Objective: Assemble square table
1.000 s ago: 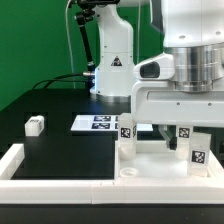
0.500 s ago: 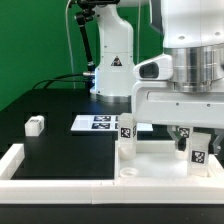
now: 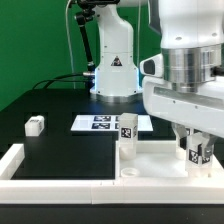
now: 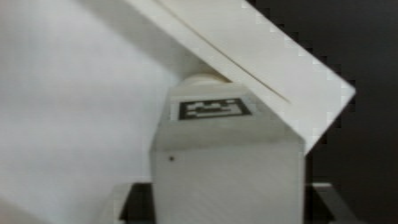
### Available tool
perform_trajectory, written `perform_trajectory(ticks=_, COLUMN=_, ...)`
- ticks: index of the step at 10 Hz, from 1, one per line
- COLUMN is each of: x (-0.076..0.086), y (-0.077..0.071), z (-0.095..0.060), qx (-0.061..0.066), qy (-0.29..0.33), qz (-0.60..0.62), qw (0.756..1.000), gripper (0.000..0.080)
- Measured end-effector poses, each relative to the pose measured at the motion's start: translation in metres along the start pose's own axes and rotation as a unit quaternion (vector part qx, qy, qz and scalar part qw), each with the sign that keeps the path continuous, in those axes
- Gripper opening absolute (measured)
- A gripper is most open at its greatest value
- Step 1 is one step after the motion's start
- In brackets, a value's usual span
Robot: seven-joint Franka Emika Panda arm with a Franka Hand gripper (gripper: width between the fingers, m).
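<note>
The white square tabletop [image 3: 150,165] lies at the front on the exterior view's right, rim up. One white leg [image 3: 126,138] with a tag stands upright at its far-left corner. My gripper [image 3: 196,146] is shut on a second tagged leg [image 3: 198,154], held upright at the tabletop's right side. In the wrist view this leg [image 4: 222,150] fills the space between my dark fingers [image 4: 139,203], with the tabletop's rim [image 4: 267,60] running slantwise behind it. Whether the leg's foot touches the tabletop is hidden. Another small white leg [image 3: 35,125] lies on the black table at the left.
The marker board [image 3: 100,122] lies flat behind the tabletop. A long white low wall [image 3: 20,165] frames the front and left of the workspace. The arm's base [image 3: 112,70] stands at the back.
My wrist has turned almost on the spot, with the leg still in the gripper. The standing leg and the tabletop have not moved.
</note>
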State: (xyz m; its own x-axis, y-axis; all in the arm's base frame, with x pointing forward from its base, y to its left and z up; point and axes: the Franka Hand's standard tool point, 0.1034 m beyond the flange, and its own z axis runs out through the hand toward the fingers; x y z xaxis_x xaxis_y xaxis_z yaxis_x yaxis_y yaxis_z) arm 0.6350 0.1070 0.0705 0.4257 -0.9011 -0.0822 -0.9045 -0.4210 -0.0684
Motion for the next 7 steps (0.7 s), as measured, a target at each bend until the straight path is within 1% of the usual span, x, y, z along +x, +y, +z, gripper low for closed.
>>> perform_trajectory(ticks=1, x=-0.0014, y=0.0013, z=0.0000, qx=0.002, qy=-0.008, qz=0.088, qw=0.996, gripper=0.0289)
perform_trajectory(ticks=2, x=-0.0034, y=0.0014, z=-0.0003, qx=0.003, qy=-0.013, qz=0.179, qw=0.984, gripper=0.0290)
perform_trajectory(ticks=3, x=-0.0048, y=0.0011, z=-0.0007, qx=0.004, qy=-0.021, qz=0.257, qw=0.966, gripper=0.0290)
perform_trajectory(ticks=4, x=-0.0043, y=0.0019, z=-0.0007, qx=0.006, qy=-0.021, qz=0.288, qw=0.957, gripper=0.0290)
perform_trajectory(ticks=5, x=-0.0042, y=0.0030, z=-0.0006, qx=0.005, qy=-0.020, qz=0.332, qw=0.943, gripper=0.0290)
perform_trajectory(ticks=6, x=-0.0038, y=0.0034, z=-0.0007, qx=0.004, qy=-0.020, qz=0.351, qw=0.936, gripper=0.0290)
perform_trajectory(ticks=7, x=-0.0038, y=0.0036, z=-0.0006, qx=0.004, qy=-0.019, qz=0.335, qw=0.942, gripper=0.0291)
